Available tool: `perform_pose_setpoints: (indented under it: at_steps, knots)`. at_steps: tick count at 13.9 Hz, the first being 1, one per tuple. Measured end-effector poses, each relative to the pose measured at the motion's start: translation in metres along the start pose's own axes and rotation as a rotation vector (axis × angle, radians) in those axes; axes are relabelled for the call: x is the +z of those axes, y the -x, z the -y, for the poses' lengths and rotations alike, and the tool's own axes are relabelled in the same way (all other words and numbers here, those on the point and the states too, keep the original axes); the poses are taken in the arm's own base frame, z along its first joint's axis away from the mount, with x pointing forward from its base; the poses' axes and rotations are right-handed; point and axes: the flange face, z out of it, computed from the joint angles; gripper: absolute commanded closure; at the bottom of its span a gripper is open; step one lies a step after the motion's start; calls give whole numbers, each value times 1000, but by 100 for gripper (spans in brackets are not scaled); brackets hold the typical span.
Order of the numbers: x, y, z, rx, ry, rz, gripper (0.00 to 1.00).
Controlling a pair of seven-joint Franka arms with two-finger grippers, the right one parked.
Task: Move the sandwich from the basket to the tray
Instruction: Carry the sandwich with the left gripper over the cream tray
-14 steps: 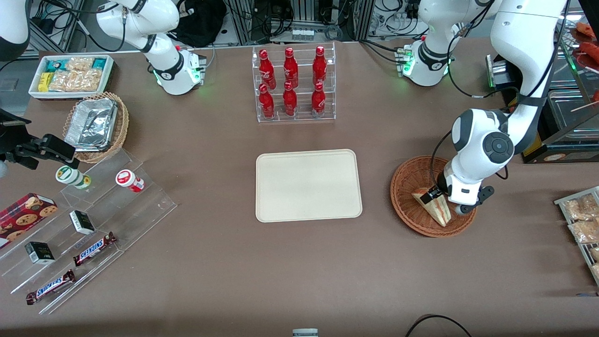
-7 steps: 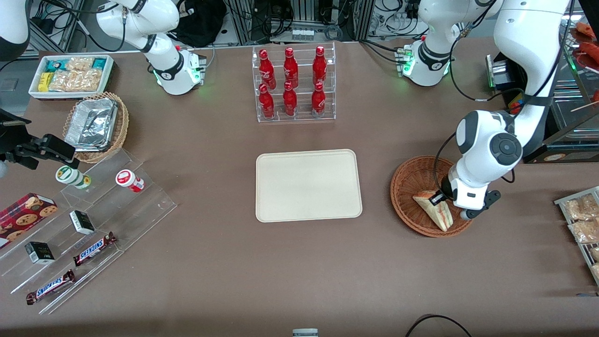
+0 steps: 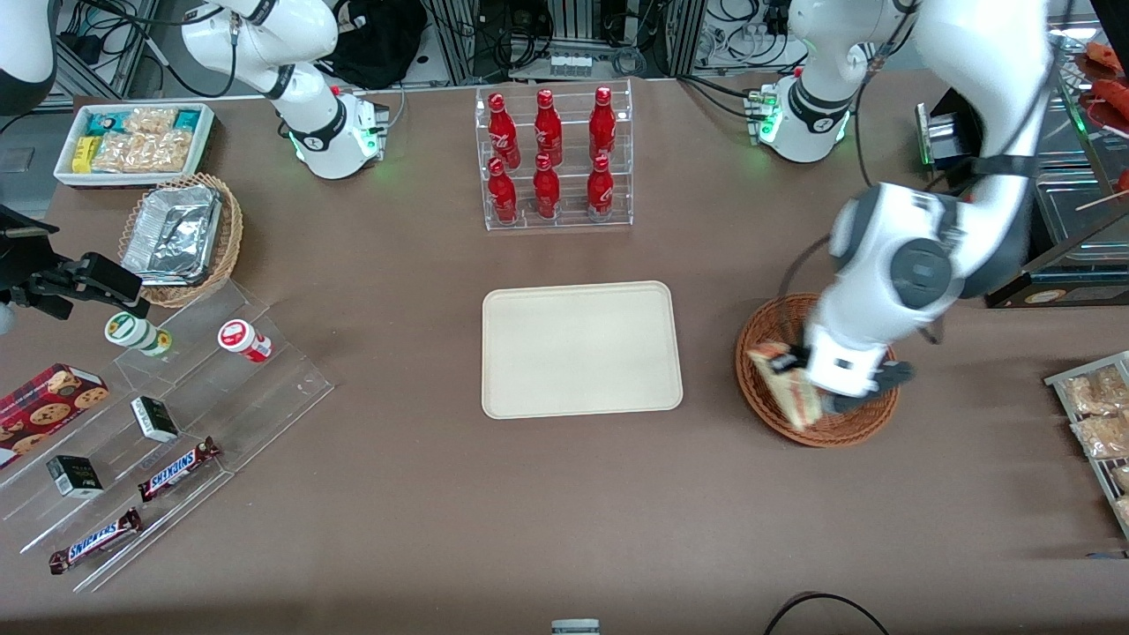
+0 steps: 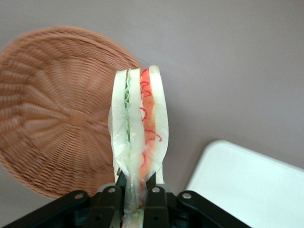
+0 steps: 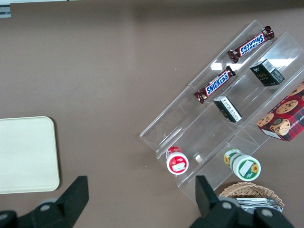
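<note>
My left gripper is shut on the sandwich, a pale bread wedge with red, orange and green filling, and holds it on edge. The wedge hangs above the rim of the reddish-brown wicker basket, on the side facing the tray. In the left wrist view the gripper pinches the narrow end of the sandwich between both fingers, and the basket lies below with nothing in it. The cream tray lies flat mid-table with nothing on it; its corner shows just past the sandwich.
A clear rack of red bottles stands farther from the front camera than the tray. Toward the parked arm's end are a tan basket of foil containers, a white snack bin and an acrylic stepped shelf. Snack bags lie at the working arm's end.
The gripper has lifted the sandwich off the basket floor and carried it a little toward the tray; the wrist has swung over the basket.
</note>
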Motion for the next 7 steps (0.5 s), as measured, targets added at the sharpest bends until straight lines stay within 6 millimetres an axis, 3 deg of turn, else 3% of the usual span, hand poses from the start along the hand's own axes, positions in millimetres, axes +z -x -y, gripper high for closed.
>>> perform_pose_setpoints:
  at_steps: [3,7]
  knots:
    - [11,55,-59,114,-14,8,90]
    - [26,103,-124,160,-3,20,88]
